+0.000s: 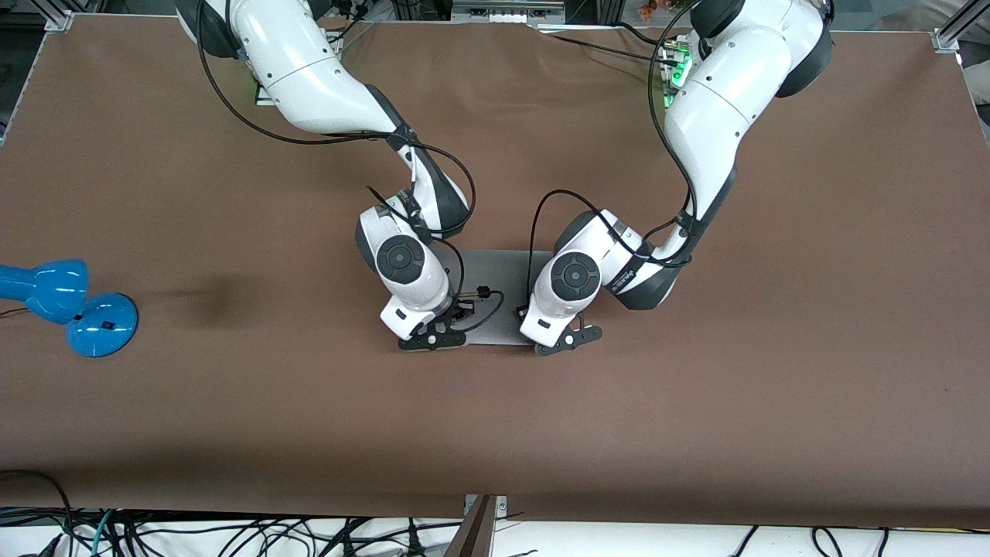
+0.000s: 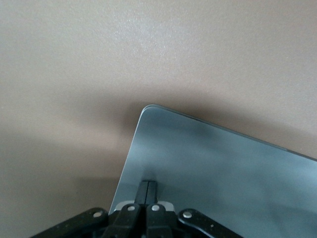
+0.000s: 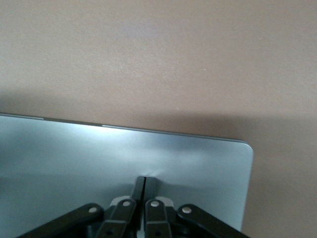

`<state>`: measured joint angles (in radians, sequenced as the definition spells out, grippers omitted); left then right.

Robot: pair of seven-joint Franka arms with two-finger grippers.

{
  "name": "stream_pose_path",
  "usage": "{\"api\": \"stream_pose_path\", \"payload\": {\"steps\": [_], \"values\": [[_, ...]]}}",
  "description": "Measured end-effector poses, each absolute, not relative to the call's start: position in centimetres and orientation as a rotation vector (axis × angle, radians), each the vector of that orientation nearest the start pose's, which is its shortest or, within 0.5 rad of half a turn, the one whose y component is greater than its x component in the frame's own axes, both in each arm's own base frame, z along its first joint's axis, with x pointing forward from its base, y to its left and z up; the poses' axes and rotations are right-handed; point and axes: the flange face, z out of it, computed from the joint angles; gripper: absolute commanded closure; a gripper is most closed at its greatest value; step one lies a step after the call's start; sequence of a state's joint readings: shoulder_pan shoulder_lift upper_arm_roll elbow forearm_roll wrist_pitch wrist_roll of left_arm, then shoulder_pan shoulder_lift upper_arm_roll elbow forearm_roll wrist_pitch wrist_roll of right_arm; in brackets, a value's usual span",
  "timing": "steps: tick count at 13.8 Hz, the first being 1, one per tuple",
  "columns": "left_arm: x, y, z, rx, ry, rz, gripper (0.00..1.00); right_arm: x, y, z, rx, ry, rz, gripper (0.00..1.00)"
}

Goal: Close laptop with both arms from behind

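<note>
Pressing fingertips-together on the lid, both pincers sit near the laptop's [image 1: 495, 298] edge nearest the front camera. The left pincer [image 2: 147, 191] rests by one lid corner, the right pincer [image 3: 144, 186] by the other; the wrist views show this contact. From the front, the arms cover much of the grey lid, lying flat mid-worktop [image 1: 696, 402]. A blue lamp [image 1: 66, 305] stands on the right arm's side of the table.

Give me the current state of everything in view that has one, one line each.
Laptop: lid down, flat on the table, both end effectors on it.
Left end effector: fingers shut, tips pressing the lid near a corner.
Right end effector: fingers shut, tips pressing the lid near the other corner.
Blue desk lamp: lying on the right arm's side of the table.
</note>
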<state>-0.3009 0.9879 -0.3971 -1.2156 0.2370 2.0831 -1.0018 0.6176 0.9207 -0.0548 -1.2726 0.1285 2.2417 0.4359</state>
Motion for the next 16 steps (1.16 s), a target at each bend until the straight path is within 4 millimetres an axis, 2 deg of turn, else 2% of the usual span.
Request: {"api": "stream_pose_path", "payload": {"steps": [1, 3, 6, 8, 11, 13, 16], "values": [[63.1, -40.7, 19.6, -3.141, -0.538, 0.202, 0.96, 63.2, 41.5, 20.5, -3.073, -0.101, 0.006, 0.38], [63.8, -40.4, 20.6, -3.148, -0.551, 0.179, 0.79, 63.6, 41.6, 22.3, -3.083, -0.051, 0.044, 0.31], [64.2, -39.1, 23.3, -3.115, -0.545, 0.191, 0.29, 64.1, 41.8, 25.2, -3.093, -0.025, 0.091, 0.29], [64.3, -38.3, 25.2, -3.096, -0.525, 0.198, 0.02, 64.0, 41.5, 27.4, -3.106, -0.022, 0.143, 0.29], [64.5, -36.6, 27.1, -3.098, -0.457, 0.186, 0.00, 64.3, 39.7, 32.4, -3.122, 0.002, 0.222, 0.27], [64.4, -34.9, 28.9, -3.096, -0.427, 0.168, 0.00, 64.6, 37.5, 36.6, -3.122, 0.036, 0.251, 0.25], [63.3, -32.1, 33.0, -3.108, -0.324, 0.150, 0.00, 64.8, 33.3, 43.9, -3.108, 0.101, 0.250, 0.13]]}}
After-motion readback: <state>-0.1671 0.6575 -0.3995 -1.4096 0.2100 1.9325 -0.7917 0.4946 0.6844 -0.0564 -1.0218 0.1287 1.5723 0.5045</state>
